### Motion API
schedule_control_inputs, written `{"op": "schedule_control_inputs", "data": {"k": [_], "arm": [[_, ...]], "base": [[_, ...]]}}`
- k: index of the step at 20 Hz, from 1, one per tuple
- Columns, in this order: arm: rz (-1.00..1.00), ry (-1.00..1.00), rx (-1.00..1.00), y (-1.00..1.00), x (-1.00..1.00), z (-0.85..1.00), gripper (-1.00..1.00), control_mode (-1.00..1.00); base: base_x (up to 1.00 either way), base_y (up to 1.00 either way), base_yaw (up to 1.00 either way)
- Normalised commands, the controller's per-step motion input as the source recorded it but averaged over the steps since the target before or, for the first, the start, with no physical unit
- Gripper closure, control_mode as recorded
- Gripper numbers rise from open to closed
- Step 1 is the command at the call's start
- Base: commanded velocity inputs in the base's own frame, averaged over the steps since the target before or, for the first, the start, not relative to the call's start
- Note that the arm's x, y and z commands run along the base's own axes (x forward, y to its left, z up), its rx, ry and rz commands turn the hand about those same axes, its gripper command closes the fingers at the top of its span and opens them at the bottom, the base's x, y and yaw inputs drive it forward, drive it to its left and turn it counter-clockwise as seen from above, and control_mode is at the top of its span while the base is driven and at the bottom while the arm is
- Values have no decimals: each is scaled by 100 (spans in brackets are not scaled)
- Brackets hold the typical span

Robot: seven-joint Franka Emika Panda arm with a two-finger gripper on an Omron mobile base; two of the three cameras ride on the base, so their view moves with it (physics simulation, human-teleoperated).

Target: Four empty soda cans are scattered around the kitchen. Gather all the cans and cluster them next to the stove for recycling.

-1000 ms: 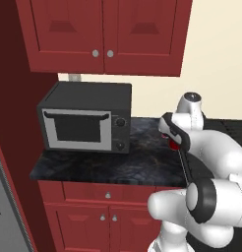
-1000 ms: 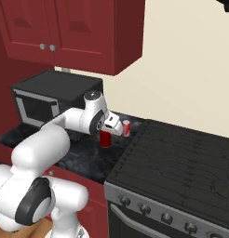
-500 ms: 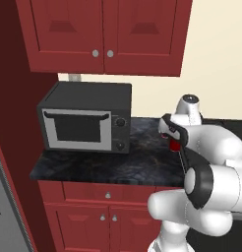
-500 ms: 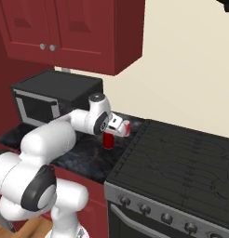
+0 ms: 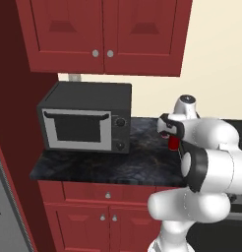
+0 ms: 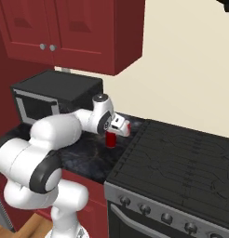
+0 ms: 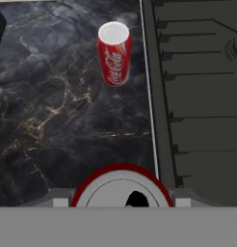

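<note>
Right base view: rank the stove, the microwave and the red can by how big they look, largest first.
1. Stove: largest, though it sits nearest the camera, which adds to its size.
2. Microwave: clearly smaller here, partly hidden by the arm.
3. Red can: smallest by far, standing on the counter under the gripper.

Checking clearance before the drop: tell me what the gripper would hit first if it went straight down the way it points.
The gripper is shut on a red can and points down at the black countertop, beside the stove edge. The can's base would probably meet the countertop first. A second can stands clear ahead.
</note>
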Motion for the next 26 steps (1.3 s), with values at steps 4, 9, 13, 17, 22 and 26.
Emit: {"op": "schedule_control_inputs", "data": {"k": [4, 9, 13, 17, 22, 26], "arm": [[0, 0, 0, -9, 18, -9, 100, -100], [0, 0, 0, -11, 7, -10, 100, -100], [0, 0, 0, -5, 1, -11, 100, -100], [0, 0, -1, 0, 0, -15, 100, -100], [0, 0, -3, 0, 3, -12, 100, -100], [0, 0, -2, 0, 8, -10, 100, -100]], "base": [[0, 0, 0], [0, 0, 0], [0, 0, 0], [0, 0, 0], [0, 0, 0], [0, 0, 0]]}}
